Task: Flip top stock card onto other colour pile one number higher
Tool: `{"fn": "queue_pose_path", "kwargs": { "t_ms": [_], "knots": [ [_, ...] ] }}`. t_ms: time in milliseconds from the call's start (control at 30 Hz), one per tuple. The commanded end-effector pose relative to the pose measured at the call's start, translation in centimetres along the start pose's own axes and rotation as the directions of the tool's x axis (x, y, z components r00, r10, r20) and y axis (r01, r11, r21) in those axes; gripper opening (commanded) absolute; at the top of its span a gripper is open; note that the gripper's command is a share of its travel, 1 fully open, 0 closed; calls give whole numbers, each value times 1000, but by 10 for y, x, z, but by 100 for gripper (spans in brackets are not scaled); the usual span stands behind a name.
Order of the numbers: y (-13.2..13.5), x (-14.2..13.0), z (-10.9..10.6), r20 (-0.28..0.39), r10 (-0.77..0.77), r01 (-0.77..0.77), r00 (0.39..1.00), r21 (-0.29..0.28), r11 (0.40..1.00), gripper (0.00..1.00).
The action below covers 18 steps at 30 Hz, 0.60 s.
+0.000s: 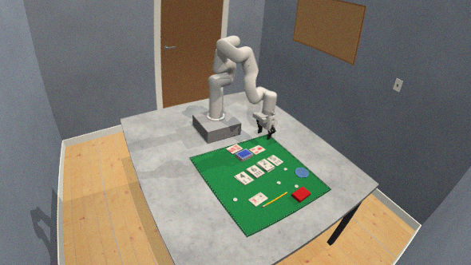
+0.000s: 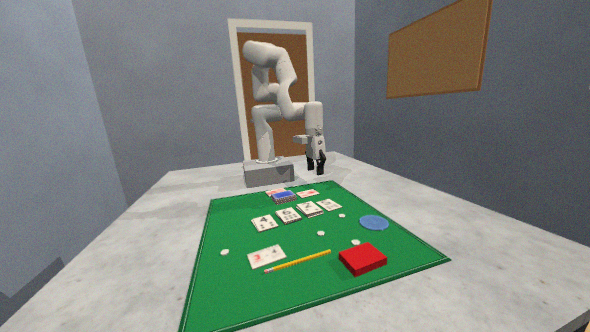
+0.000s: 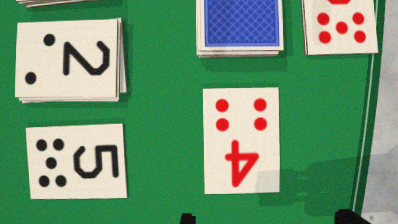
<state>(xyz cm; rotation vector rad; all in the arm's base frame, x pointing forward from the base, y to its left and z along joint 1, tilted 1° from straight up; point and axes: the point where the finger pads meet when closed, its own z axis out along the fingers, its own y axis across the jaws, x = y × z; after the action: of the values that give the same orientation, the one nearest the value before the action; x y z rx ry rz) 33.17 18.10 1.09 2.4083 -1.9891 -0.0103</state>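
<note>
And the fingers (image 1: 265, 133) (image 2: 315, 170) hang wide open, holding nothing, above the surface! The blue-backed stock (image 1: 244, 153) (image 2: 283, 195) (image 3: 241, 22) lies beyond the face-up red four (image 1: 258, 149) (image 2: 308, 193) (image 3: 241, 140) from them. Its long axis seems to run across their closing line, so reaching it probably means travelling past that four, then pinching the short width.

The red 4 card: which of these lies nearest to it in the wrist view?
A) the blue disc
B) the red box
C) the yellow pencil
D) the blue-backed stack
D: in the wrist view the blue-backed stack sits just above the red 4 card, with a strip of green between them.
</note>
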Motion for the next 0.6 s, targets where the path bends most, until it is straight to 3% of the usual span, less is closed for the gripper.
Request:
{"fn": "queue_pose_path", "kwargs": {
  "t_ms": [0, 367, 567],
  "knots": [
    [-1, 0, -1, 1, 0, 0, 1000, 4, 1000, 87],
    [-2, 0, -1, 1, 0, 0, 1000, 4, 1000, 87],
    [-1, 34, 19, 1, -5, 5, 1000, 4, 1000, 87]
  ]
}}
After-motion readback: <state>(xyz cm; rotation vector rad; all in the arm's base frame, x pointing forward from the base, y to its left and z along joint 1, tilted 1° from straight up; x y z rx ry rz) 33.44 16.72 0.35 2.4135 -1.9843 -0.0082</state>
